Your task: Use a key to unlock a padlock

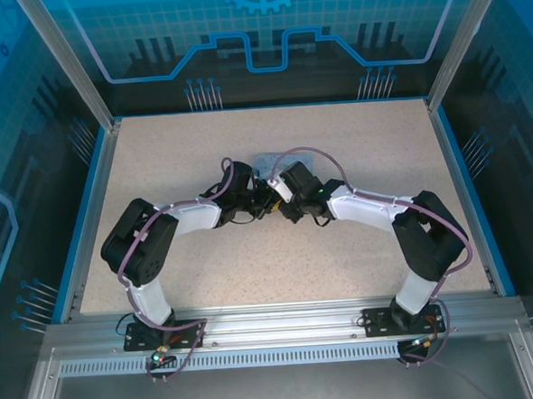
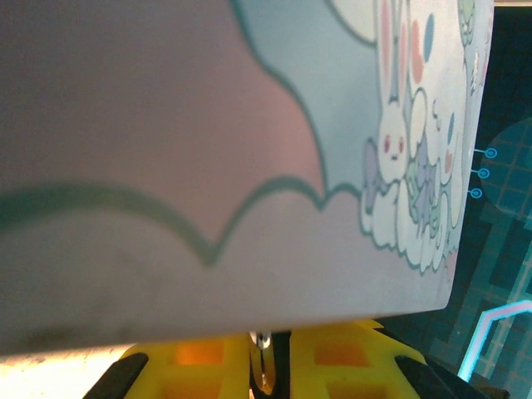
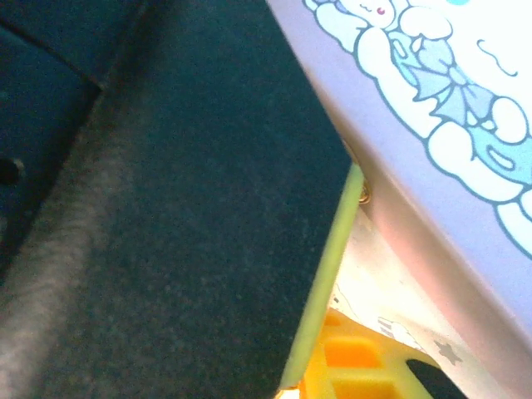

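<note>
In the top view both arms meet mid-table in front of a pastel cartoon tin (image 1: 280,160). The left gripper (image 1: 259,203) and the right gripper (image 1: 275,199) are nearly tip to tip there. In the left wrist view the yellow fingers (image 2: 199,362) of my left gripper (image 2: 278,353) are shut on a thin shiny metal piece (image 2: 264,366) that looks like the key, just under the tin (image 2: 249,166). In the right wrist view my right gripper (image 3: 320,366) sits beside the tin (image 3: 432,125); a dark part of my left gripper is very close to the lens. The padlock is hidden.
A small brass-coloured bit (image 3: 363,195) sits at the tin's lower edge; what it is I cannot tell. The speckled table (image 1: 155,152) has blue rails and dark, blue-printed walls on three sides. The arm bases stand at the near edge.
</note>
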You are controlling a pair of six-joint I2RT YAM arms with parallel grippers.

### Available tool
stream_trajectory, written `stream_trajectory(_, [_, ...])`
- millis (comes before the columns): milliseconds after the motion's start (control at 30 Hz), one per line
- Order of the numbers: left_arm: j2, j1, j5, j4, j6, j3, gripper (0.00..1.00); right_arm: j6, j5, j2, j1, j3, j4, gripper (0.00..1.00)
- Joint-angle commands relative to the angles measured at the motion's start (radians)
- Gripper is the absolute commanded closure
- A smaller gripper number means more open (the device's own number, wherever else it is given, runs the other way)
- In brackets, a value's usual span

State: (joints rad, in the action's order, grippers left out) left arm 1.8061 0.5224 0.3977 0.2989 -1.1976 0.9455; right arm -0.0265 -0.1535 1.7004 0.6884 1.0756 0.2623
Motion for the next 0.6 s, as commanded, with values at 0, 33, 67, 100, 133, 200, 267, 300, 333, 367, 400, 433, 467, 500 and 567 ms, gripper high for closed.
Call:
stream_trajectory(0, [-0.021, 0.003, 0.049, 0.032, 0.002, 0.029, 1.00, 0.028, 0.084, 0.006, -0.005, 0.023, 0.012, 1.00])
stream_trajectory(33, [-0.021, 0.004, 0.048, 0.035, 0.003, 0.027, 1.00, 0.039, 0.131, 0.001, -0.016, 0.021, 0.012, 1.00])
stream_trajectory(67, [-0.019, 0.003, 0.049, 0.038, 0.002, 0.026, 1.00, 0.056, 0.180, -0.006, -0.031, 0.019, 0.012, 1.00])
stream_trajectory(100, [-0.019, 0.003, 0.047, 0.041, 0.003, 0.025, 1.00, 0.071, 0.234, -0.015, -0.046, 0.016, 0.006, 1.00])
stream_trajectory(133, [-0.019, 0.003, 0.047, 0.046, 0.003, 0.023, 1.00, 0.093, 0.306, -0.024, -0.064, 0.011, -0.003, 1.00])
stream_trajectory(200, [-0.016, 0.004, 0.044, 0.055, 0.003, 0.017, 1.00, 0.142, 0.444, -0.040, -0.105, -0.001, -0.030, 1.00])
stream_trajectory(267, [-0.014, 0.003, 0.044, 0.065, 0.000, 0.012, 1.00, 0.202, 0.583, -0.047, -0.153, -0.016, -0.066, 1.00])
stream_trajectory(300, [-0.013, 0.003, 0.042, 0.068, 0.001, 0.011, 1.00, 0.228, 0.640, -0.046, -0.172, -0.021, -0.085, 1.00])
stream_trajectory(333, [-0.013, 0.003, 0.042, 0.072, 0.000, 0.009, 1.00, 0.259, 0.705, -0.042, -0.194, -0.026, -0.107, 1.00])
stream_trajectory(367, [-0.011, 0.003, 0.042, 0.074, -0.001, 0.008, 1.00, 0.291, 0.763, -0.034, -0.212, -0.031, -0.128, 1.00])
stream_trajectory(400, [-0.009, 0.003, 0.041, 0.075, -0.001, 0.007, 1.00, 0.314, 0.808, -0.028, -0.227, -0.035, -0.147, 1.00])
stream_trajectory(433, [-0.008, 0.003, 0.041, 0.077, -0.001, 0.007, 1.00, 0.339, 0.860, -0.017, -0.243, -0.037, -0.167, 1.00])
stream_trajectory(467, [-0.009, 0.003, 0.039, 0.078, -0.001, 0.006, 1.00, 0.371, 0.893, -0.008, -0.256, -0.042, -0.191, 1.00])
stream_trajectory(500, [-0.008, 0.003, 0.038, 0.081, -0.003, 0.006, 1.00, 0.392, 0.918, -0.002, -0.268, -0.048, -0.214, 1.00])
stream_trajectory(567, [-0.008, 0.003, 0.038, 0.082, -0.002, 0.004, 1.00, 0.424, 0.951, 0.005, -0.288, -0.063, -0.250, 1.00])
